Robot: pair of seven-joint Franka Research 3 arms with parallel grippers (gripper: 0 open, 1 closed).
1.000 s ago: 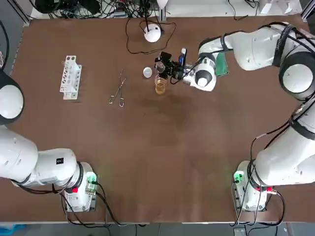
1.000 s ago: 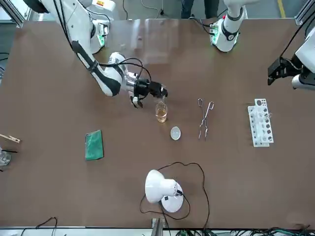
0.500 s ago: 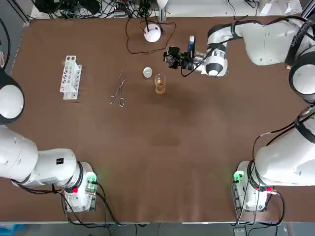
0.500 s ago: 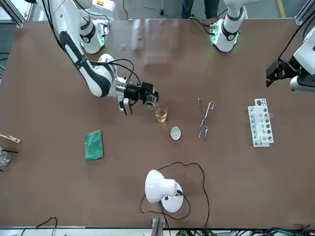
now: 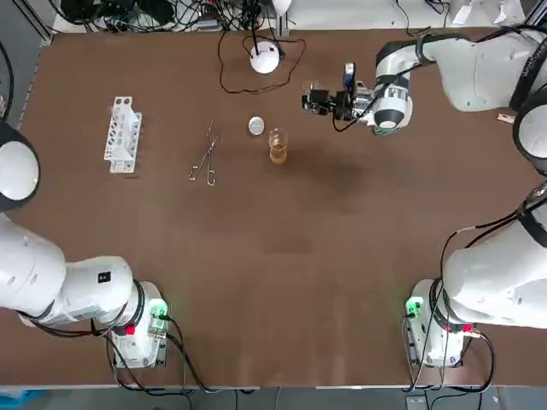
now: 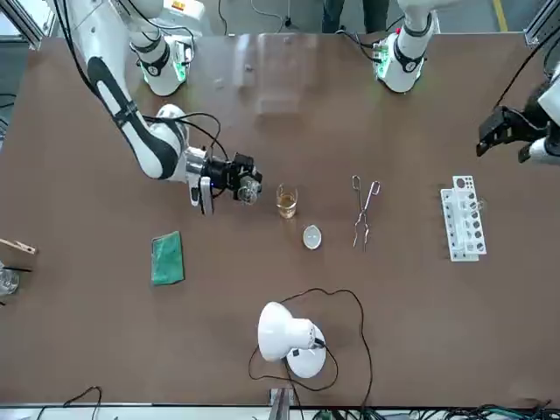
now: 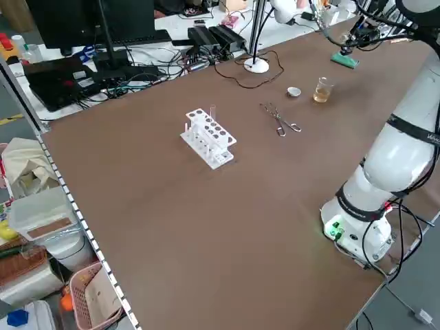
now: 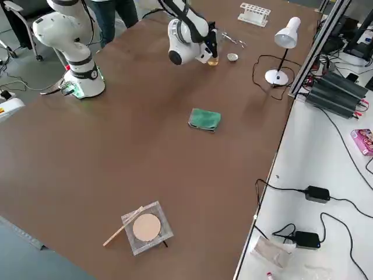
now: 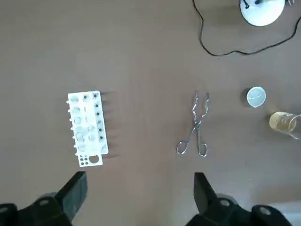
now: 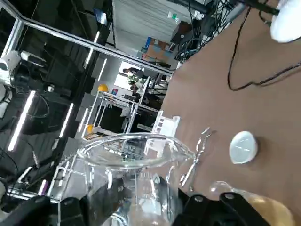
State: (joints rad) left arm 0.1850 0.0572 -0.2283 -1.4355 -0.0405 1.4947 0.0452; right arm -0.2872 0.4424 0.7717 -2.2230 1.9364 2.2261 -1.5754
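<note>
right claw (image 5: 318, 101): upper middle of the top view, a little right of centre, held level above the brown table (image 5: 282, 273), fingers pointing toward the frame's left. it is closed on an empty glass (image 10: 129, 162) with printed marks. the wrist view shows a finger on each side of the glass's lower wall. the glass hangs clear of the table.

nearest thing: a glass of amber liquid (image 5: 278, 147), just lower left of the claw in the top view, upright on the table and apart from the claw.

white lid (image 5: 255, 125): just upper left of the amber glass, near it but not touching.

metal tongs (image 5: 205, 155): farther left, lying flat. white rack (image 5: 122, 134): toward the left edge, well apart from the rest.

lamp (image 5: 265, 58): near the top edge, cord looping beside it.

green cloth (image 6: 166, 258): lower left of the claw in the front view, well apart.

left claw (image 6: 506, 133): right edge of the front view, raised above the rack. its fingers are spread wide with nothing between them.
</note>
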